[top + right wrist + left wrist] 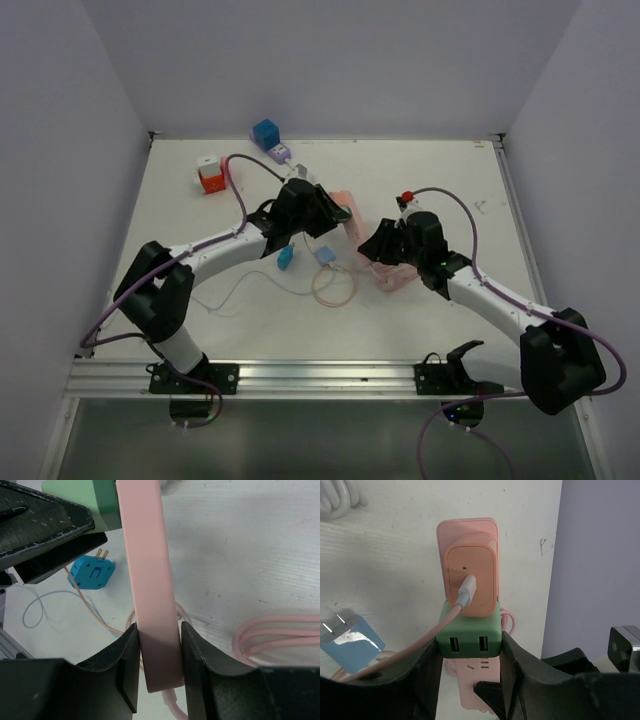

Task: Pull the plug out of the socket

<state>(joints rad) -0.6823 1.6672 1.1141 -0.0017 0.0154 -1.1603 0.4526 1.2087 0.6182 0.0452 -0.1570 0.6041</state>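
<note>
At mid-table, the left tool point(470, 651) clamps the green plug point(469, 629), the right tool point(159, 655) the pink socket point(145, 555).

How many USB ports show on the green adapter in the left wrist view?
2 USB ports, side by side on the green adapter, facing the camera: one left, one right. Other faces may hide more.
</note>
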